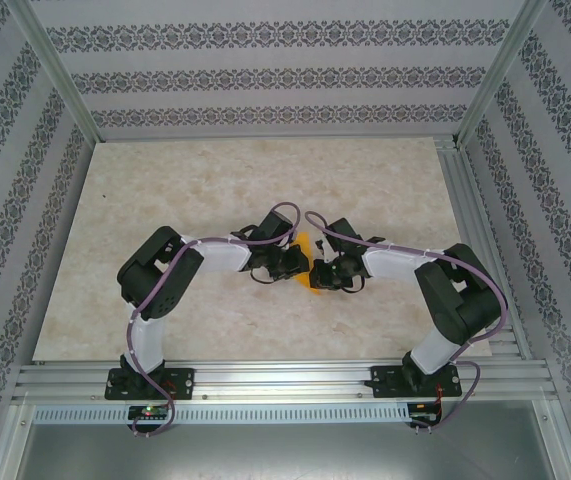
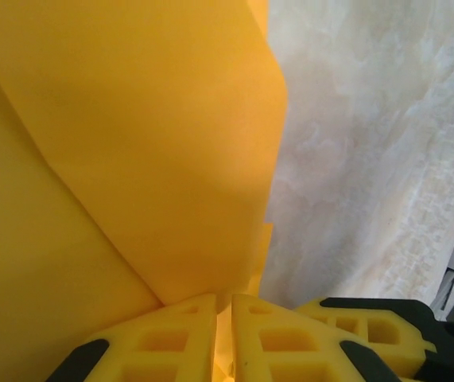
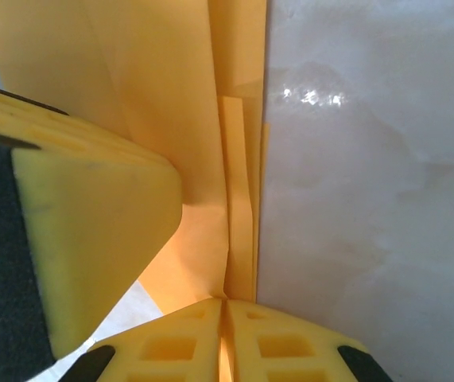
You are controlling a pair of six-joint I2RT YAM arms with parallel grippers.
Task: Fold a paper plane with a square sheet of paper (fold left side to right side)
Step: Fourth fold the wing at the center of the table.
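Both left claw (image 2: pixel 223 309) and right claw (image 3: pixel 223 310) pinch and cover the paper plane (image 1: pixel 307 247).

On the table (image 1: pixel 165 200), folded paper (image 1: pixel 311 266) lies between left gripper (image 2: pixel 223 318) and right gripper (image 3: pixel 223 320)

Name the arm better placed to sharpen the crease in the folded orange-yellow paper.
Right, probably: the right gripper pinches the folded orange-yellow paper on its layered crease, which runs straight ahead; the left gripper grips a bulging, uncreased flap.
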